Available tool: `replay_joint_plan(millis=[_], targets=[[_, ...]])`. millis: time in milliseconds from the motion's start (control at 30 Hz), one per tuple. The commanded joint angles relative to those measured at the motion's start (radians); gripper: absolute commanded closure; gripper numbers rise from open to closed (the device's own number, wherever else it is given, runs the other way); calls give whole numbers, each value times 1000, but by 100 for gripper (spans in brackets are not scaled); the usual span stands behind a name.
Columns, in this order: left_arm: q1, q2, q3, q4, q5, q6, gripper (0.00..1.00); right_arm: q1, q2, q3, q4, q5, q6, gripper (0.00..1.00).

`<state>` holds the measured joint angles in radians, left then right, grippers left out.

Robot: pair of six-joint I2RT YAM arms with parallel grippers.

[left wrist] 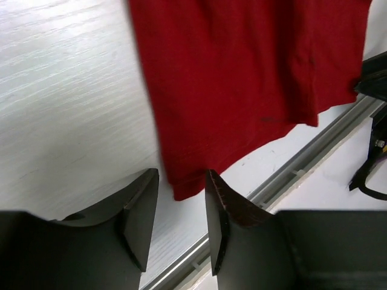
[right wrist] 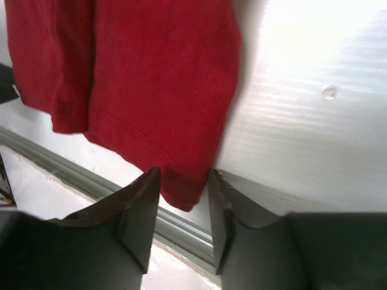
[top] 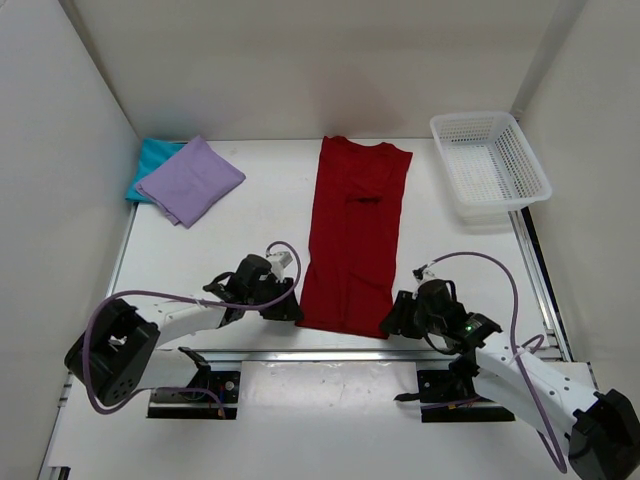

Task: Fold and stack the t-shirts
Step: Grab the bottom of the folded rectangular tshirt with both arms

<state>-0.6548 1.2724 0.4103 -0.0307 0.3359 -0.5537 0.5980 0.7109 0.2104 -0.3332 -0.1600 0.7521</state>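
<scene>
Near the front edge of the table (top: 250, 215), at its centre, I see the dark red shirt (top: 352, 240) lying flat as a long narrow strip, collar end toward the back wall and hem end toward the arms. Both arms are low at that hem end, one at each corner. Left gripper (left wrist: 181, 173): from its wrist camera the two fingers stand apart with bare table showing between them, and the left hem corner of the red shirt sits just at the gap between the tips; the cloth is not pinched, so I log this gripper as released. Right gripper (right wrist: 184, 171): its wrist camera shows the same picture mirrored, fingers parted, the right hem corner with its stitched edge lying in the gap at the tips, nothing clamped, so released as well. I cannot tell whether either fingertip touches the cloth. A metal rail (top: 380, 355) runs along the table edge just behind the hem, on the arms' side. At the far left corner the lavender shirt (top: 190, 180) lies folded into a square, turned on the diagonal, resting on top of the teal shirt (top: 150, 158), of which only a strip along the left side shows. A white mesh basket (top: 480, 205) stands upright at the far right corner, well apart from all three shirts.
</scene>
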Motion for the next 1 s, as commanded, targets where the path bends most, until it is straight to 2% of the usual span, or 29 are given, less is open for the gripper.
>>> replay_joint_plan(millis=[0, 33, 100, 167, 233, 300, 400, 533, 700, 833, 967], targets=[[-29, 25, -11, -12, 3, 0, 51, 32, 5, -39, 6, -9, 52, 66], [-31, 30, -14, 4, 11, -8, 52, 34, 7, -45, 6, -12, 49, 68], [-23, 38, -24, 56, 29, -34, 58, 34, 12, -37, 28, -12, 61, 82], [-20, 27, -31, 78, 54, -49, 79, 31, 6, -19, 17, 7, 52, 93], [-16, -10, -39, 45, 37, -67, 93, 22, -4, 0, -13, -1, 41, 100], [-19, -89, -68, -18, 20, -72, 100, 23, -31, 3, -55, -7, 38, 100], [-17, -241, -141, -104, -6, -106, 100, 49, -80, -12, -82, -15, 72, 100], [-13, -437, -218, -196, -28, -181, 100, 155, -133, -32, -102, 11, 159, 100], [-6, -513, -199, -221, 29, -241, 100, 235, -123, 36, -116, 71, 199, 100], [46, -460, -58, -212, 37, -218, 100, 174, -62, 121, -96, 53, 109, 99], [159, -317, 106, -138, 74, -157, 100, -51, 54, 251, -55, -39, -95, 100]])
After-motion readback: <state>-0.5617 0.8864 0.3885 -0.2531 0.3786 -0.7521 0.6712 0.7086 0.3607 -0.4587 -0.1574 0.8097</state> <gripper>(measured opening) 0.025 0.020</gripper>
